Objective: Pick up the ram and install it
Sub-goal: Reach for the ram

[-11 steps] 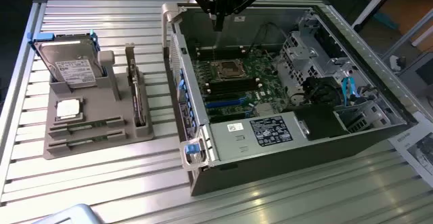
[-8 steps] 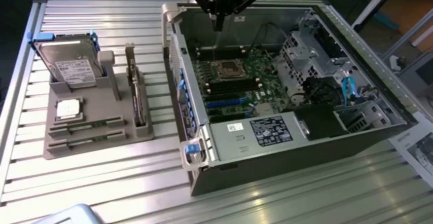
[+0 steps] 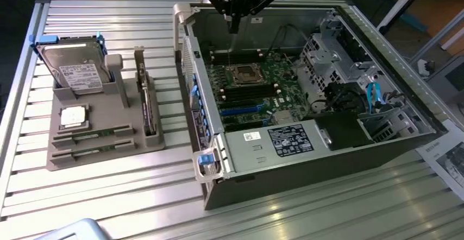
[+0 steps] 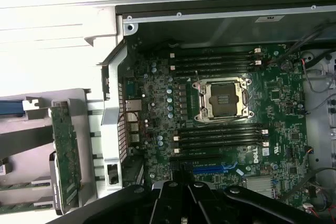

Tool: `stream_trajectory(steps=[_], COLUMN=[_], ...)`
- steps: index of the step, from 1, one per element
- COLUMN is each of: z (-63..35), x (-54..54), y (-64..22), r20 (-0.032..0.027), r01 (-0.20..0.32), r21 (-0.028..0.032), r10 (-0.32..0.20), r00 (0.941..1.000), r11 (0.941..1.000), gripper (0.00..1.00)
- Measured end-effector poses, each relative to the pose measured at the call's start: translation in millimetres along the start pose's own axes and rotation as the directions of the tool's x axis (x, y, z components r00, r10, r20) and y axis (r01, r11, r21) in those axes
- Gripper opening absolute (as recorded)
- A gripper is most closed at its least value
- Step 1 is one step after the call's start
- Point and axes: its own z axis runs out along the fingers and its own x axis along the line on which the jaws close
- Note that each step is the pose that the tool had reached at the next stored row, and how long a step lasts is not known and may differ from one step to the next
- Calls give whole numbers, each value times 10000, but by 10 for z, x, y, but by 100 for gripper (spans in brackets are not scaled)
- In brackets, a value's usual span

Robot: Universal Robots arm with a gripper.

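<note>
The pincer hangs with its tips pointing straight down over the far end of the open computer case. Its fingers are pressed together, and I see nothing pinched between them. Below it the motherboard faces up. The case seems to have been laid on its side with the panel off so that the arm can come at the board from above. The CPU socket sits bare, and the black memory slots on either side of it look unfilled, ready for a stick pushed in vertically. The ram is well apart from the pincer, towards the exterior view's left. It is a slim green stick lying in a groove at the near end of the grey holder, not yet lifted, with a second stick in the next groove. The same holder props the hard drive and the expansion card upright, and it cradles the silver processor flat. Each part probably has its own fixed seat so it can be gripped cleanly. The holder and the case both rest on the slatted metal desk.
</note>
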Motion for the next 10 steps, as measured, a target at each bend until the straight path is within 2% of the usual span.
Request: stream_trajectory(steps=[10], z=[-3], x=[115], y=[-9], r20=[0], r01=[-1], r21=[0], r10=[1], r00=[10000], r11=[10000], gripper=[10])
